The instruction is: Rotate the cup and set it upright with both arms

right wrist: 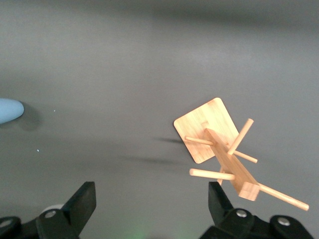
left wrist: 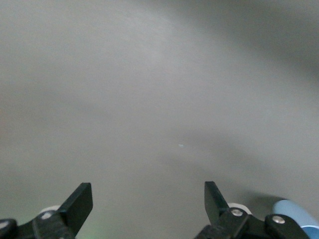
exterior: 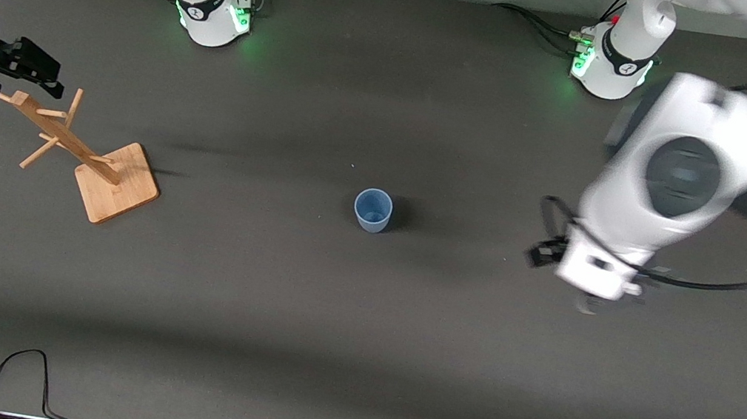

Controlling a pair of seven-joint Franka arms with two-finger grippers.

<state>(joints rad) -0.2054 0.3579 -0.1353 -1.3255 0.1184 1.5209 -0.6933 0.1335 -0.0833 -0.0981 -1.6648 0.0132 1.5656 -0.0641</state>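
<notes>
Cup (exterior: 373,209), a small light-blue plastic tumbler, is standing mouth-up at the centre of the front view on the dark bench (exterior: 355,326), with nothing touching it. Left gripper (left wrist: 148,201) is hanging over bare bench at centre right, fingers (left wrist: 79,201) spread apart. Right gripper (right wrist: 152,204), fingers apart, is hanging above a wooden mug tree (exterior: 83,148) at centre left. Judging by this, the uprighting looks finished; both arms are best kept clear of the tumbler.

A dark grey matte surface (exterior: 350,356) fills the scene under soft, even light, with black cables (exterior: 17,378) trailing along its nearest edge
</notes>
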